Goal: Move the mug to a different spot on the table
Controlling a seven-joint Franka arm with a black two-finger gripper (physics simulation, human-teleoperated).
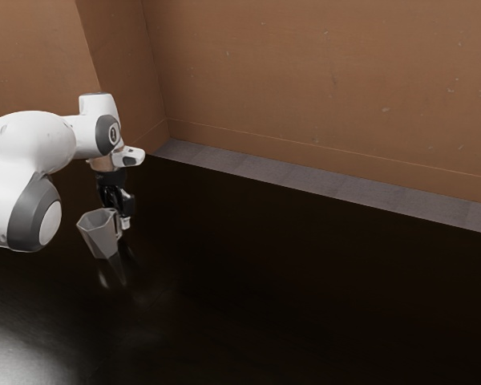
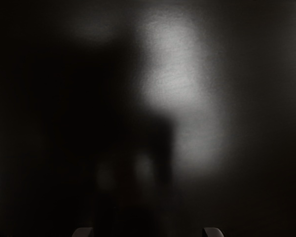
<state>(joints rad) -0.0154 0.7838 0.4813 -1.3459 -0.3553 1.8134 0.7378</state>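
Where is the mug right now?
The mug is at the exterior view's left, tilted, just beside the gripper toward that view's left, over the dark table.

No readable text, label, number or sign stands on the mug (image 1: 98, 228), arm (image 1: 32, 160) or table (image 1: 305, 273).

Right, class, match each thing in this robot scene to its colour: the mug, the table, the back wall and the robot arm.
Things:
1. mug
2. table
3. back wall
4. robot arm

Colours:
A. white
B. brown
C. grey
D. glossy black

Pairs: 1-C, 2-D, 3-B, 4-A
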